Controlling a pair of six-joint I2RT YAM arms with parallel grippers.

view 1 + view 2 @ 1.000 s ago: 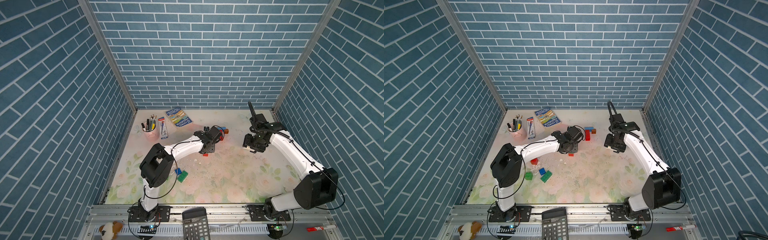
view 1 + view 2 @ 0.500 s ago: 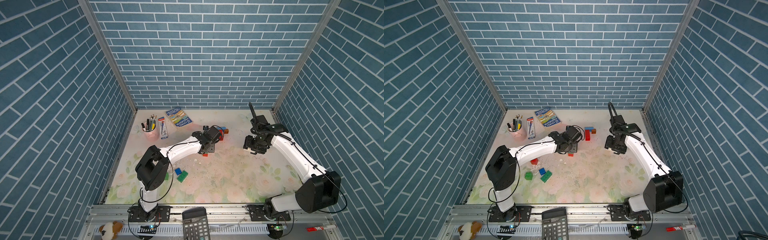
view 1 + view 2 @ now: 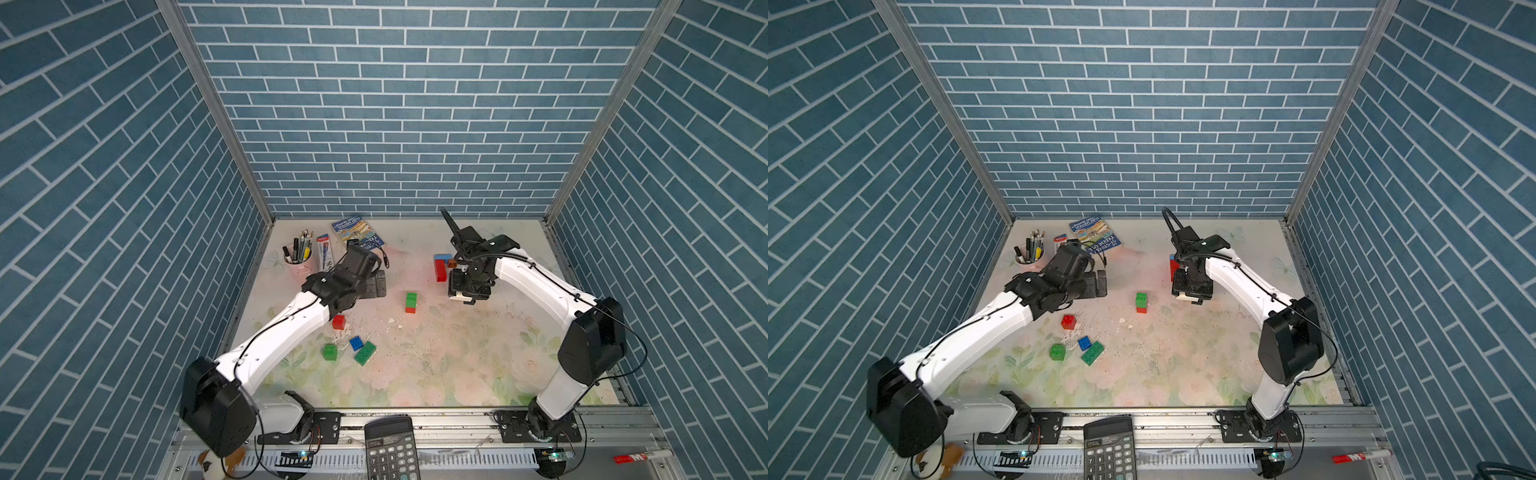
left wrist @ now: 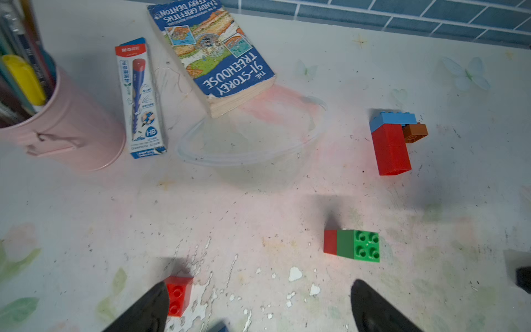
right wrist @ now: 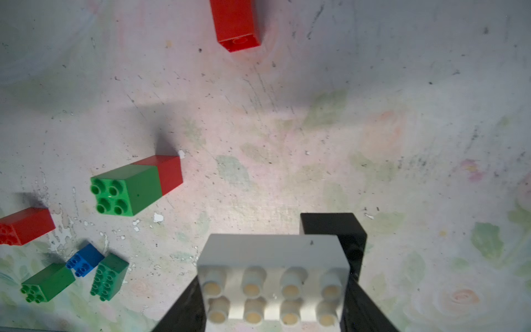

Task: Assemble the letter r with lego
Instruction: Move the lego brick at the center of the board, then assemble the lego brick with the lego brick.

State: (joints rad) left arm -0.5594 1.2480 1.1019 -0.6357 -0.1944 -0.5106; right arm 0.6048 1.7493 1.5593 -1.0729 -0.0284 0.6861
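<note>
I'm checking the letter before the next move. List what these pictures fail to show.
Letter stack: in a top view the right arm covers all but a red-and-blue sliver; the right wrist view's edge leaves only its red brick.
Black block: right wrist view, mostly behind the white brick; its identity unclear.
Blue piece: left wrist view, cut by the frame edge.

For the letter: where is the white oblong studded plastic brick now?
In both top views, the white brick is gripped in the right claw, right of centre, beside the lying red brick column.
</note>
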